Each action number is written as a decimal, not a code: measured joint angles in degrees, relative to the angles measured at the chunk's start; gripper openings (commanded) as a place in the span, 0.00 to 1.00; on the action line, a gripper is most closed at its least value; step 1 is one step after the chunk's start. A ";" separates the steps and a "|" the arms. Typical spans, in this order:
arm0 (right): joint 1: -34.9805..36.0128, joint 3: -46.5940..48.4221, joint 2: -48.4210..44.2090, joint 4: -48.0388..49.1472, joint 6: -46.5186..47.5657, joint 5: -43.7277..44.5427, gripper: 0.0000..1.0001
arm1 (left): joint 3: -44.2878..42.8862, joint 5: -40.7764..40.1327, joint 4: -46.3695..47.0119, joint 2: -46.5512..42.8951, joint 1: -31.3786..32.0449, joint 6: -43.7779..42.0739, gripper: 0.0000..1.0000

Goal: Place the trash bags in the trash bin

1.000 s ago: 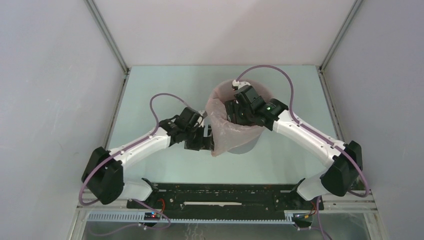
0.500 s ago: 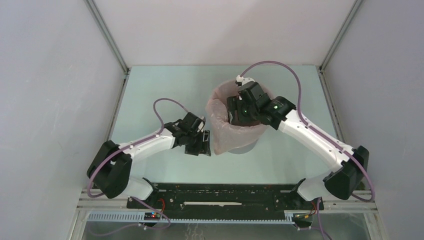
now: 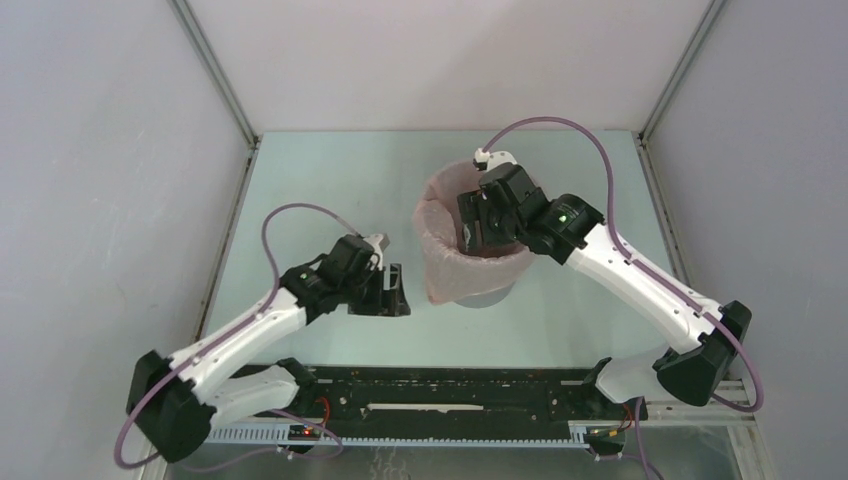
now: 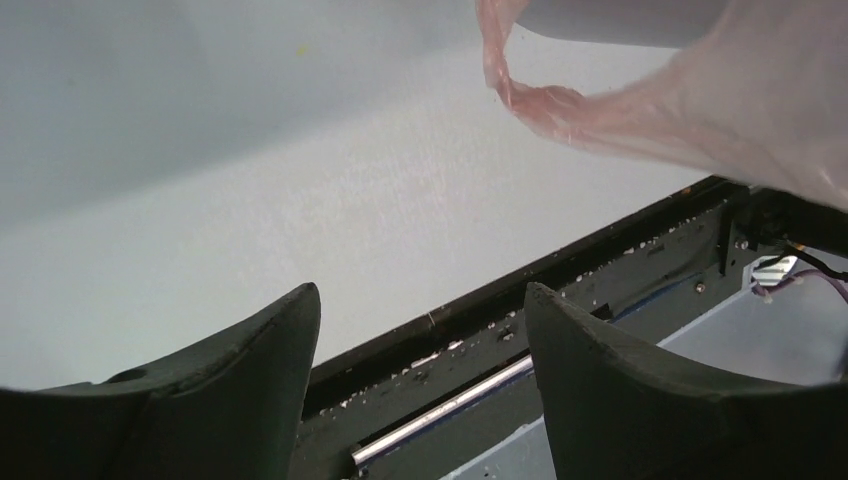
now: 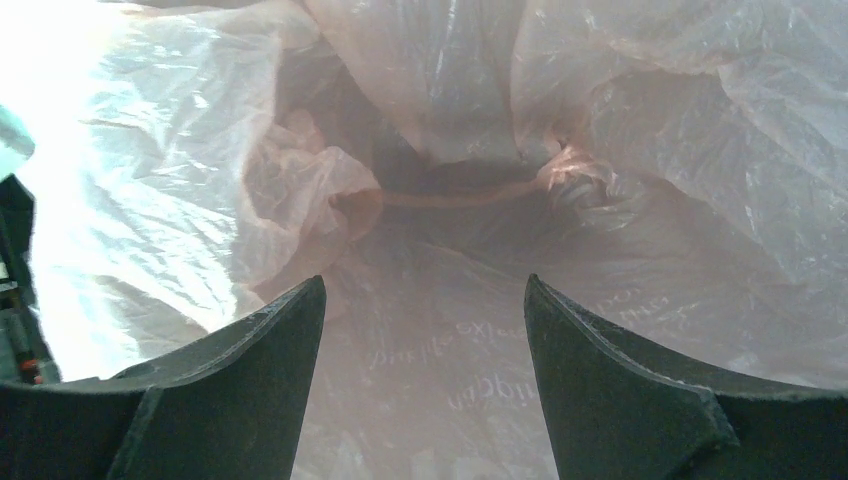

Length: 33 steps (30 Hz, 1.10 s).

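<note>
The pale-pink trash bag [image 3: 445,270] lines the light-grey round trash bin [image 3: 492,296]. Its hem is folded out over the rim and hangs down the bin's left and front wall. My right gripper [image 3: 476,232] is open and reaches down into the bin mouth. In the right wrist view its open jaws [image 5: 424,285] face the crumpled bag film [image 5: 440,190] and hold nothing. My left gripper [image 3: 396,291] is open and empty, low over the table just left of the bin. In the left wrist view [image 4: 420,295] the bag's hanging edge [image 4: 700,100] is above and to the right, apart from the fingers.
The black mounting rail [image 3: 450,385] runs along the table's near edge and shows in the left wrist view [image 4: 560,290]. White enclosure walls and aluminium posts [image 3: 215,75] close the left, right and back sides. Purple cables [image 3: 560,125] loop above both arms.
My left gripper has drawn back from the bag's hanging side toward the near left, now apart from it. My right gripper has stayed inside the bin mouth, its arm shifting slightly.
</note>
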<state>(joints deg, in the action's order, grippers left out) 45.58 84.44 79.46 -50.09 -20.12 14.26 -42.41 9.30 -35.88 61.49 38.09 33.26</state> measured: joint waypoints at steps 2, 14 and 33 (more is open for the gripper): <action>0.85 0.50 0.00 0.11 0.85 0.66 0.81 | 0.33 -0.72 -2.16 -3.98 -0.20 0.35 0.82; 7.39 11.41 10.71 0.81 5.33 3.21 0.81 | 0.35 -2.58 -4.79 -15.80 -5.33 6.73 0.88; 6.14 18.01 -6.91 -9.22 3.39 8.37 0.82 | 0.31 10.38 12.90 3.85 -13.57 14.58 0.85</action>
<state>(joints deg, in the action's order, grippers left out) 51.72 102.45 72.55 -59.31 -16.73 22.63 -42.11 19.68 -22.98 65.34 24.51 47.83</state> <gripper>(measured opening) 0.818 0.851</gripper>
